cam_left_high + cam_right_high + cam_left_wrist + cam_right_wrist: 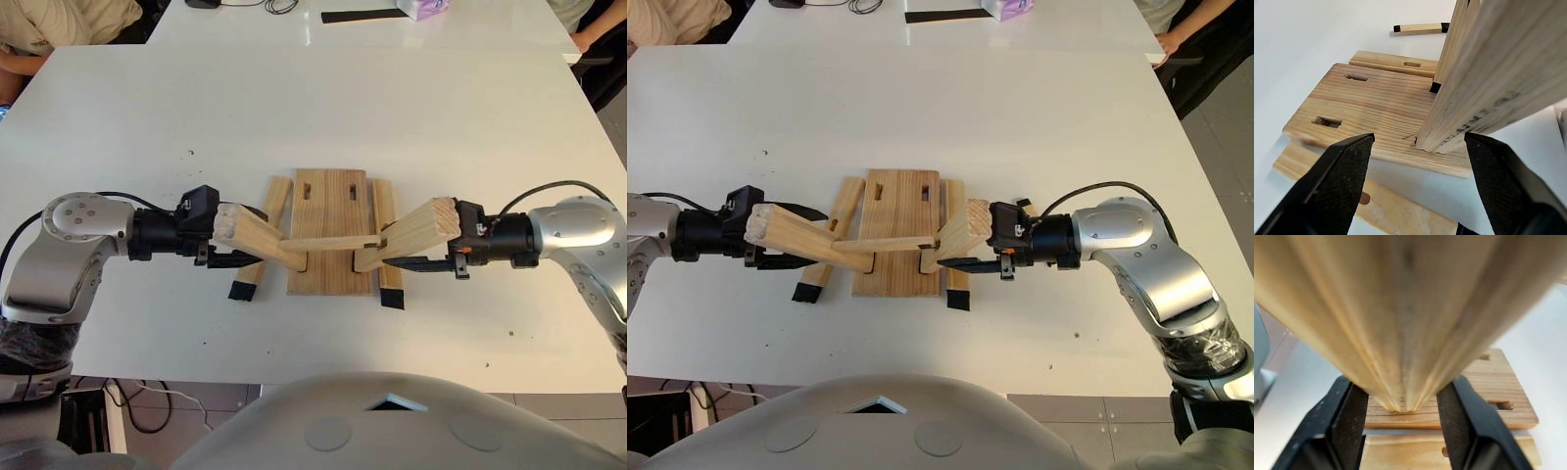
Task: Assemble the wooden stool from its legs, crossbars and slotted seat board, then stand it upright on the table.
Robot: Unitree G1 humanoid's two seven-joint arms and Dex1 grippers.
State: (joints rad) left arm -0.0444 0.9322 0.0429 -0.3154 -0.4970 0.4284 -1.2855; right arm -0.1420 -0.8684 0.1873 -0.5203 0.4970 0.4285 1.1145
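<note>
Where the seat board (328, 196) lies flat on the desk (313, 108), a crossbar (328, 242) reaches from the left leg (260, 243) towards the right leg (416, 230) above it. Seen from the left wrist, the left claw (1419, 139) is released, its fingers (1342, 176) spread. Seen from the right wrist, the right claw (1400, 394) is grasping the right leg.

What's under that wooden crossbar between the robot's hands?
The slotted seat board, flat on the table, two slots showing. The crossbar and legs cover a strip of it.

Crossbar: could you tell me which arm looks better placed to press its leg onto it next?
Probably right: the right gripper is clamped on the right leg; the left gripper stands open around the left leg.
</note>
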